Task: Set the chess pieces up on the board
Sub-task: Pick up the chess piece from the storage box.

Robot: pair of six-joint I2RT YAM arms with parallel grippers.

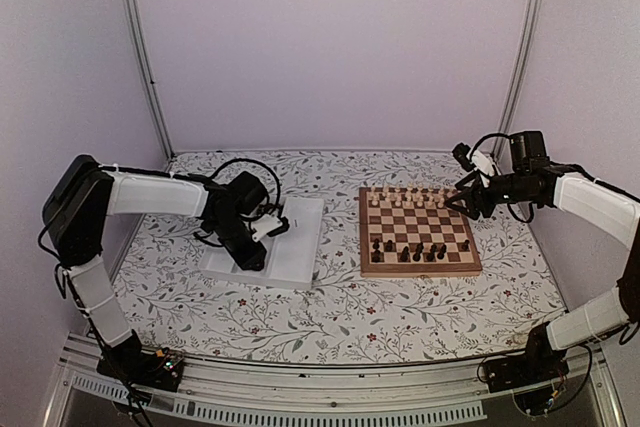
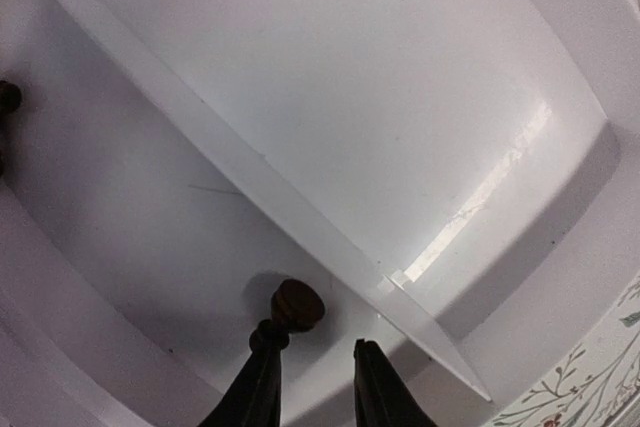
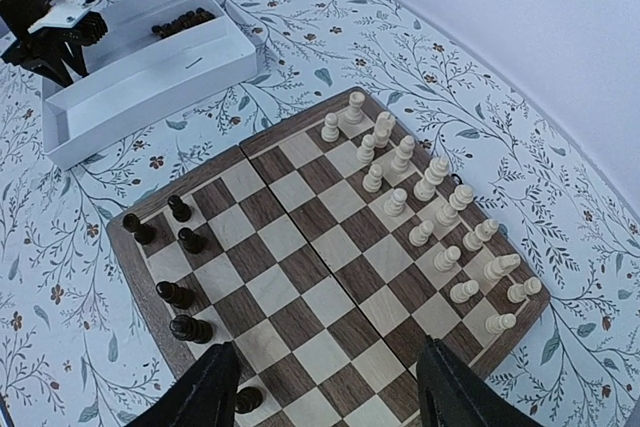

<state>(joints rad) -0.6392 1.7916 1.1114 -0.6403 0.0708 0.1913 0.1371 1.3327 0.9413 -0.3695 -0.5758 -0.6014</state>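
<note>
Chess pieces of the dark set are in two places. In the top view, several stand on the board in the rows along its 6 o'clock edge, unevenly spaced. Others lie in a heap in the tray, visible in the right wrist view as a dark cluster at the tray's far end. The tray sits on the floral tablecloth at 9 o'clock from the board and does not touch it. Pale pieces occupy the two rows along the board's 12 o'clock edge.

Left gripper: lowered into the tray.
- In the left wrist view, the divider runs diagonally from 11 o'clock to 5 o'clock.
- The gripper works on the 7 o'clock side of the divider.
- The fingers stand a narrow gap apart. White tray floor shows between them, and nothing is clamped.
- A round-headed dark piece sits at the tip of the 9 o'clock finger. Whether it touches that finger cannot be told.
- Two more dark shapes show at the 9 o'clock and 11 o'clock margins of this view.

Right gripper: positioned at the board's 2 o'clock corner, beside the pale rows.
- In the right wrist view, the jaws are spread wide and hold nothing.
- Bare board squares show between the jaws.
</note>
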